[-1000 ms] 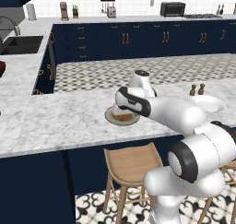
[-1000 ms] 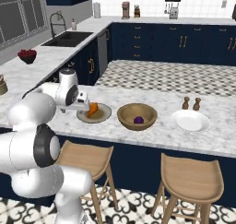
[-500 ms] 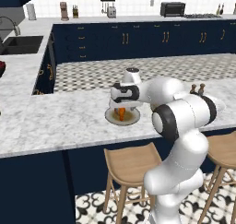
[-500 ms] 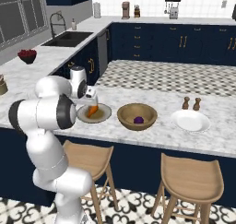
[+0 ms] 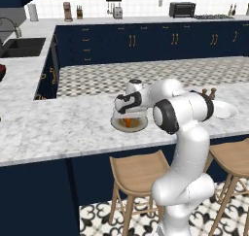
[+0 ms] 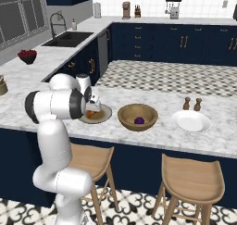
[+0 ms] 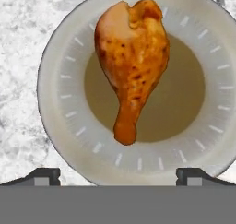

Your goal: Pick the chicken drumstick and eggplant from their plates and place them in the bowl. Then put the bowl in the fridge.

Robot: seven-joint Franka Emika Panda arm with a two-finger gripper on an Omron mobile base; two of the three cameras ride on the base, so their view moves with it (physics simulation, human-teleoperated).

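The orange-brown chicken drumstick lies on the grey plate with the brownish centre, bulbous end away from the hand. My gripper hangs open just above it, with one fingertip at each side of the plate's near rim. From the base views the gripper sits low over this plate and the drumstick. The dark purple eggplant rests inside the wooden bowl, just right of the grey plate. The white plate stands bare further right. The fridge is out of view.
Two small shakers stand behind the white plate. Wooden stools are tucked under the counter's front edge. A dark bowl of red fruit and a sink lie far left along the side counter.
The arm has swung round, bringing the hand down closer over the grey plate and drumstick. The jaws stayed open; drumstick, bowl and plates have not moved.
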